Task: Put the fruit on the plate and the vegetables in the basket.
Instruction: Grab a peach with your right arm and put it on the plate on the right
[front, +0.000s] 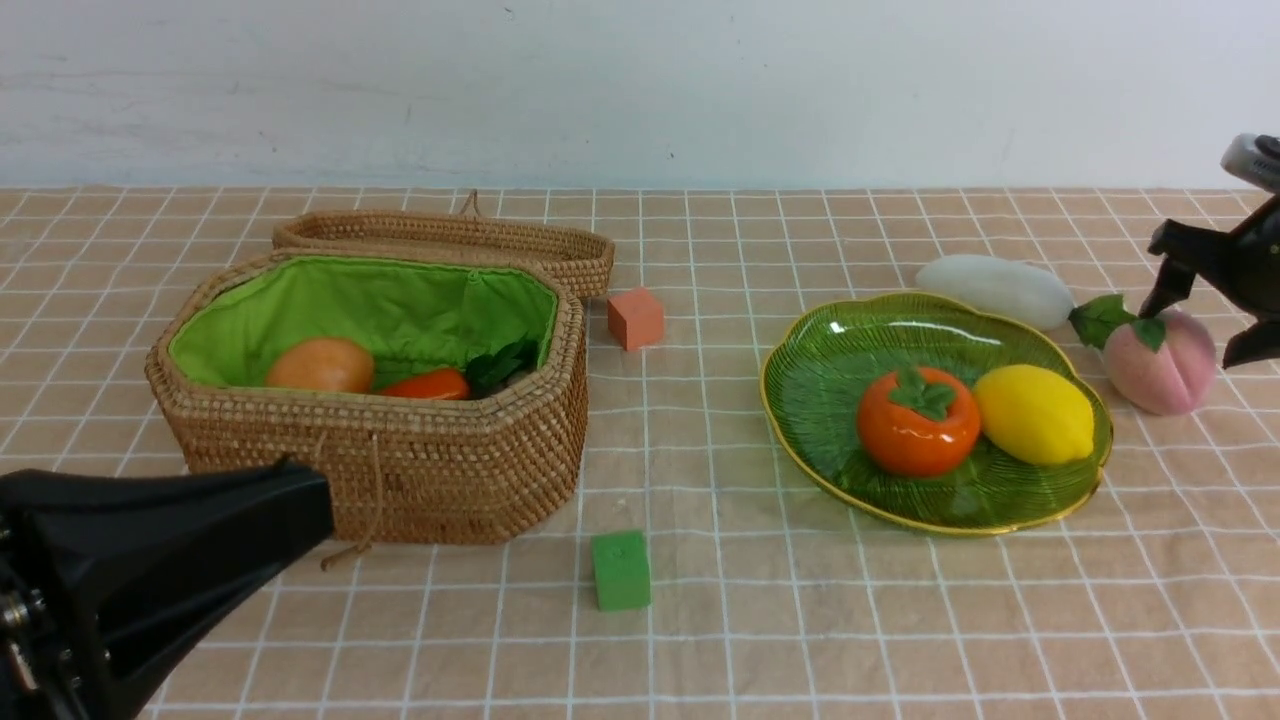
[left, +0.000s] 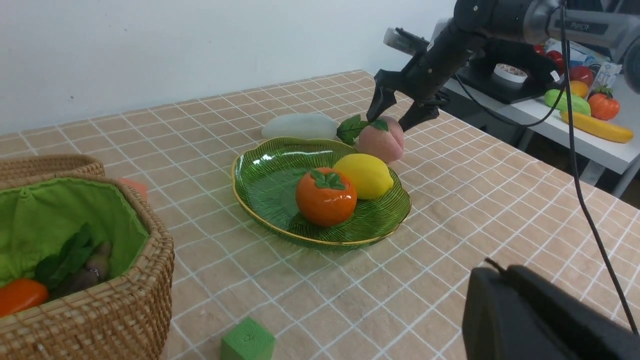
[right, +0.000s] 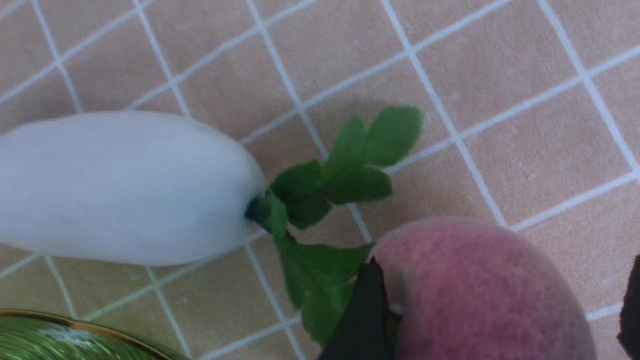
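Observation:
The pink peach (front: 1165, 370) lies on the cloth right of the green plate (front: 830, 330), next to the white radish (front: 995, 290). My right gripper (front: 1195, 335) is open and straddles the peach (right: 480, 290); one finger (right: 365, 315) touches its leaf side, the other stands apart. The persimmon (front: 918, 420) and the lemon (front: 1035, 413) sit on the plate. The basket (front: 400, 460) holds the potato (front: 320, 365) and the carrot (front: 430, 385); the dark eggplant (left: 95, 262) shows under the leaves. My left gripper (front: 300, 500) is shut and empty, in front of the basket.
An orange cube (front: 636, 318) sits right of the basket's lid (front: 450, 235). A green cube (front: 620, 570) lies near the front, between basket and plate. A side table (left: 575, 115) with other toy produce stands beyond the table's right edge.

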